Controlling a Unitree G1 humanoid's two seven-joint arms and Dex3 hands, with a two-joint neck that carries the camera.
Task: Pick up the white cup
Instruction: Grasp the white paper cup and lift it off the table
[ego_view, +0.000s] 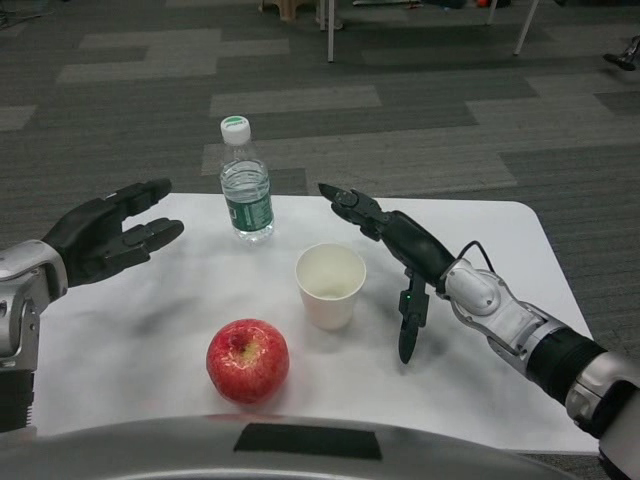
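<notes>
A white counter (150, 350) stands on grey patterned carpet (420, 110), w/ pale furniture legs (330, 30) at the far edge of the room. Two silver forearms reach in over it. The left hand (110, 235) hovers above the counter's left side, fingers spread apart, holding nothing. The right hand (395, 250) hangs just right of the white cup (330, 285), fingers splayed wide, some pointing toward the bottle and one pointing down at the counter; nothing in its grasp, not touching the cup. A clear water bottle (246, 185) w/ green label stands upright at the far edge, behind the cup. A red apple (248, 360) sits near-left of the cup. The cup stands upright, approx. center of the counter.
</notes>
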